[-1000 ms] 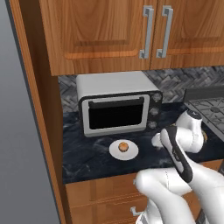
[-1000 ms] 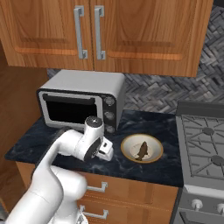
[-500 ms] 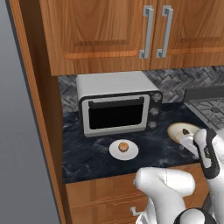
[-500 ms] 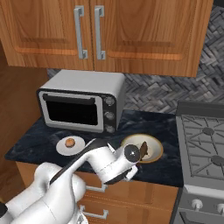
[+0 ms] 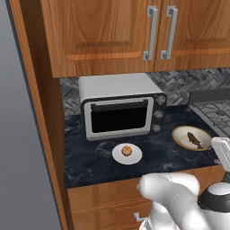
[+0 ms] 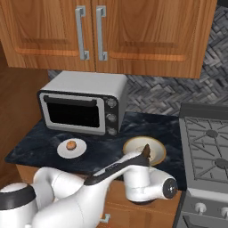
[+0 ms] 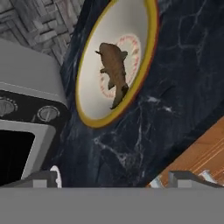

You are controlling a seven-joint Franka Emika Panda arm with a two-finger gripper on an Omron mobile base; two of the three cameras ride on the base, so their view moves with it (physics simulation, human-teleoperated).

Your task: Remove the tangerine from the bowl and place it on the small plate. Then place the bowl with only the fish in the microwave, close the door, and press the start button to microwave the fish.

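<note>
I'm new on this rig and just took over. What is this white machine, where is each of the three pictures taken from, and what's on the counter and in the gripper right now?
It is a white robot arm on a driving base. Two pictures look over it from behind, left and right; the third looks along its gripper, which is open and holds nothing. On the dark counter stands a silver toaster oven. In front of it lies the small plate with the tangerine on it. To the right sits the bowl, holding only the fish. The gripper is aimed at that bowl from the counter's front edge.
</note>
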